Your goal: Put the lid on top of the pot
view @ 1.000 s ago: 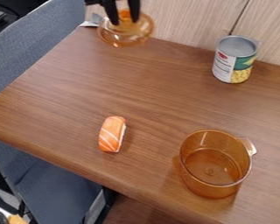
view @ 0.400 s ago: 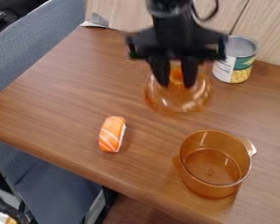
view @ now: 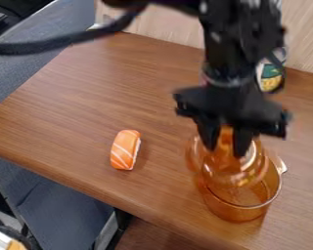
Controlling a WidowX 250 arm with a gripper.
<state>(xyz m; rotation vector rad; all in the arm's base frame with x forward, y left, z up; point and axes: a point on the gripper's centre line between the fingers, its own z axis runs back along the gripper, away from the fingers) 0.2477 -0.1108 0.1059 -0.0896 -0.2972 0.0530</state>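
My black gripper [view: 226, 146] hangs over the back left part of the pot, shut on the knob of the clear amber lid [view: 232, 168]. The lid looks tilted and overlaps the pot's opening in the view; whether it touches the rim I cannot tell. The amber glass pot [view: 241, 211] stands upright at the lower right of the table, with its front wall and right handle showing. Lid and gripper hide its back left rim.
A piece of toy salmon sushi [view: 125, 150] lies left of the pot on the wooden table [view: 74, 112]. Behind the arm stands a partly hidden can [view: 270, 77], near the wall. A grey chair [view: 55, 195] is beyond the table's front left edge.
The gripper has come from the table's back edge down and to the right, carrying the lid to the pot. Pot and sushi have stayed put; the arm now covers much of the can.
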